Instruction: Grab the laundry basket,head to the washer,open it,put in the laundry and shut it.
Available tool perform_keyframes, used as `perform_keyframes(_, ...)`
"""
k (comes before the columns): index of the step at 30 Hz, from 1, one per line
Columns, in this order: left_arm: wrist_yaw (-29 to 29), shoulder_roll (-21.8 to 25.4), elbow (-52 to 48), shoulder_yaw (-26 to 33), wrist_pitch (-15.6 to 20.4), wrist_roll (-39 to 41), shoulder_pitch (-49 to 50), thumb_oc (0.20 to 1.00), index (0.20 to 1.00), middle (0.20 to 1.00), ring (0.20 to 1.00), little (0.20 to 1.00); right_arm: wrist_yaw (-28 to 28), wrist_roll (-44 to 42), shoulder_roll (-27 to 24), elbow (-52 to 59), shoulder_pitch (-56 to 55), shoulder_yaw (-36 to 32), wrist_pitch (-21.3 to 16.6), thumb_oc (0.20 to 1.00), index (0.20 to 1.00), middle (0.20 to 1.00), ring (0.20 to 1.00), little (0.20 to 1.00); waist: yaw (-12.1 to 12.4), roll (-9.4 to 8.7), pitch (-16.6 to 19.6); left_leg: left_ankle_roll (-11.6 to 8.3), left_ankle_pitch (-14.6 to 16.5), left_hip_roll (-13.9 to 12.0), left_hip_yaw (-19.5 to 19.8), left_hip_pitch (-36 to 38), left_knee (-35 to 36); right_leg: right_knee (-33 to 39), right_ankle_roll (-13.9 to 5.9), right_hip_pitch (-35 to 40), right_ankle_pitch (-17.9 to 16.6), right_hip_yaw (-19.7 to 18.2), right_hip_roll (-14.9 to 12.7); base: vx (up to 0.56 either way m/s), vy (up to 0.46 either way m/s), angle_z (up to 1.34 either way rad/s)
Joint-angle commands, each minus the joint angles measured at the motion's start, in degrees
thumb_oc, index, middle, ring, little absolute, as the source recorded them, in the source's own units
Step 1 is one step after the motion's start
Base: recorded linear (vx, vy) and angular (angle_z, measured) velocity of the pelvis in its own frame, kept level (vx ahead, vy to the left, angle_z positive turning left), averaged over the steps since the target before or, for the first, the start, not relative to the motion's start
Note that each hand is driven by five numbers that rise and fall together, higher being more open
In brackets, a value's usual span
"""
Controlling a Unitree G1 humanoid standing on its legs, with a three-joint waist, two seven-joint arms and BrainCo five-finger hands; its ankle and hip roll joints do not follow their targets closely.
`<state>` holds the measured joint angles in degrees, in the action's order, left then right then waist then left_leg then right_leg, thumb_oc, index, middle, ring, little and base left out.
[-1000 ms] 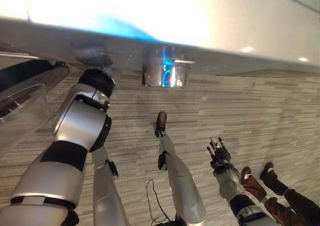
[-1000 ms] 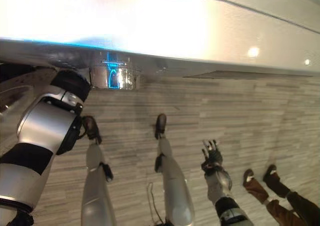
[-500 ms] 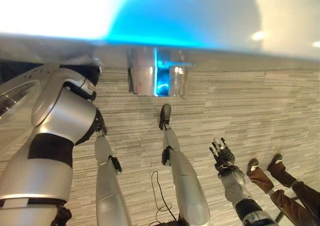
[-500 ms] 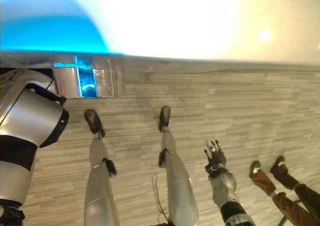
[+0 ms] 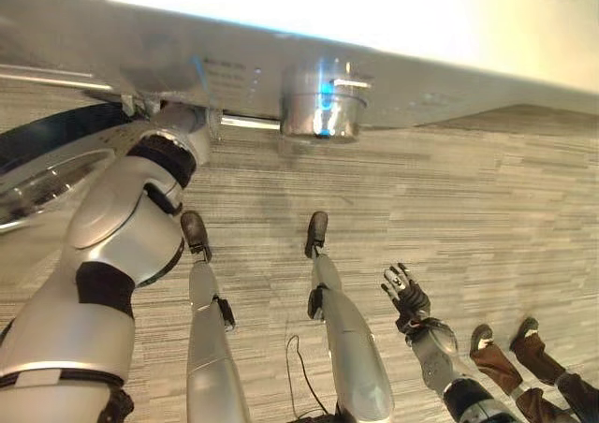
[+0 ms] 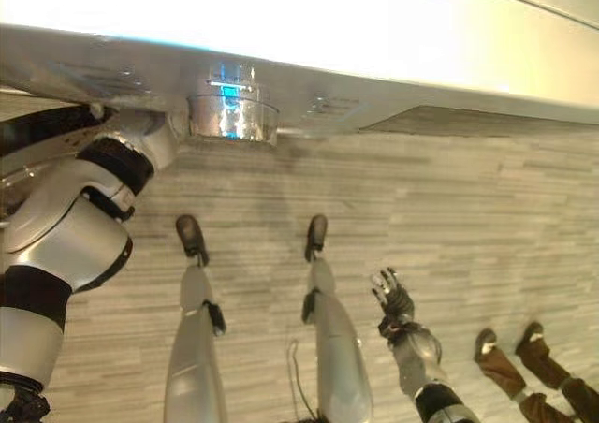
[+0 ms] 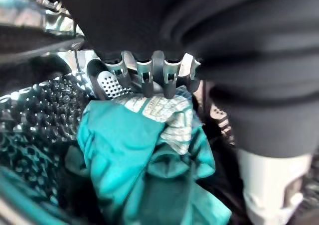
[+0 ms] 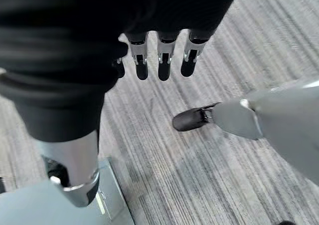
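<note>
The left hand (image 7: 149, 75) is reaching into the washer (image 5: 393, 58), its fingers spread open over the teal laundry (image 7: 144, 170) and a pale patterned cloth (image 7: 167, 115) lying against the perforated drum (image 7: 45, 110); whether the fingers are touching the cloth or only held over it, I cannot tell. The right hand (image 5: 404, 297) is hanging low over the striped floor (image 5: 487, 198), fingers spread and holding nothing.

The load is sitting inside the drum, so the loading step looks close to done. The risk from here is cloth snagging on the fingertips and trailing out over the opening's rim as the arm withdraws, which would keep the round glass door (image 5: 47, 175) from shutting. The door is standing open just beside the left arm, leaving tight room on that side. A person's shoes (image 5: 510, 348) are near the right hand.
</note>
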<state>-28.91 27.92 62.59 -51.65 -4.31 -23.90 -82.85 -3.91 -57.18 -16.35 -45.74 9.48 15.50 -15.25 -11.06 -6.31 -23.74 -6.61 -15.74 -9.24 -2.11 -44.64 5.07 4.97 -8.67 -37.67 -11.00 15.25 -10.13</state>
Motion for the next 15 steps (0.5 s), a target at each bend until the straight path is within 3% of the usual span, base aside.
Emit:
perform_keyframes(1,-1.34,1.63,-4.13,9.41,1.98,0.39,0.6,1.0,1.0,1.0,1.0,1.0,-0.73,1.56,-0.74,0.33,-9.15,-2.73,0.44,1.0,1.0,1.0,1.0,1.0,0.21,1.09,0.54,-2.27,9.42,-0.01,-0.75,8.28,-0.07,-6.16,-1.85,0.71,6.33,-2.47,1.58,-0.03,0.054,-0.01)
perform_keyframes(2,-0.26,1.97,-12.28,14.79,3.52,2.43,10.33,1.0,1.0,1.0,1.0,1.0,-1.06,2.37,-0.03,-0.19,-10.19,-4.41,1.44,1.0,1.0,1.0,1.0,1.0,1.04,1.7,0.56,-2.15,9.51,0.3,-1.1,9.97,-0.07,-6.09,-1.82,2.25,6.43,-2.53,1.26,-0.02,0.037,0.02)
perform_keyframes(3,-0.17,2.05,-12.53,14.97,3.41,2.37,10.58,1.0,1.0,1.0,1.0,1.0,-1.05,2.37,-0.12,-0.15,-10.29,-4.32,1.44,1.0,1.0,1.0,1.0,1.0,0.96,1.74,0.6,-2.15,9.53,0.3,-1.1,10.05,-0.07,-6.04,-1.82,2.35,6.43,-2.52,1.27,-0.03,0.063,0.04)
perform_keyframes(4,1.92,0.82,-18.87,19.64,5.2,5.24,20.77,1.0,1.0,1.0,1.0,1.0,-0.92,3.47,0.44,-1.01,-11.09,-6.06,2.28,1.0,1.0,1.0,1.0,1.0,1.76,2.37,0.83,-1.99,9.63,0.63,-1.4,11.84,-0.07,-6.13,-1.66,3.89,6.7,-2.6,1.12,-0.01,0.034,0.05)
perform_keyframes(5,1.98,0.87,-19.07,19.78,5.12,5.2,21.0,1.0,1.0,1.0,1.0,1.0,-0.92,3.47,0.36,-0.98,-11.2,-5.98,2.28,1.0,1.0,1.0,1.0,1.0,1.7,2.4,0.86,-2.0,9.65,0.62,-1.41,11.92,-0.07,-6.1,-1.66,3.98,6.7,-2.61,1.13,-0.03,0.072,0.02)
perform_keyframes(6,5.04,-0.8,-24.52,24.34,7.2,9.48,32.37,1.0,1.0,1.0,1.0,1.0,-0.56,5.08,0.53,-2.15,-11.63,-7.79,3.52,1.0,1.0,1.0,1.0,1.0,2.46,3.24,1.25,-1.78,9.88,0.88,-1.75,14.18,-0.07,-6.03,-1.49,5.98,6.71,-2.79,0.85,-0.02,0.061,-0.02)
perform_keyframes(8,7.5,-3.49,-26.93,26.73,8.77,13.3,42.56,1.0,1.0,1.0,1.0,1.0,-0.13,6.69,1.06,-4.15,-11.38,-9.67,4.8,1.0,1.0,1.0,1.0,1.0,3.31,4.12,2.01,-1.58,10.03,1.09,-2.13,16.8,-0.07,-5.87,-1.33,8.6,6.88,-2.99,0.61,-0.02,0.056,-0.07)
perform_keyframes(9,7.52,-3.49,-27.02,26.78,8.74,13.29,42.68,1.0,1.0,1.0,1.0,1.0,-0.14,6.69,1.03,-4.15,-11.43,-9.64,4.8,1.0,1.0,1.0,1.0,1.0,3.3,4.12,1.97,-1.58,10.06,1.07,-2.15,16.92,-0.07,-5.82,-1.33,8.74,6.87,-3.0,0.62,0.02,0.037,-0.1)
perform_keyframes(15,14.14,-7.1,-28.96,30.84,11.68,21.83,66.15,1.0,1.0,1.0,1.0,1.0,0.29,11.19,0.44,-9.96,-10.72,-12.88,6.76,1.0,1.0,1.0,1.0,1.0,6.22,7.82,5.2,-0.96,10.3,0.97,-2.23,26.22,-0.07,-6.98,-0.35,17.74,9.16,-2.55,0.5,0.03,0.003,0.0)
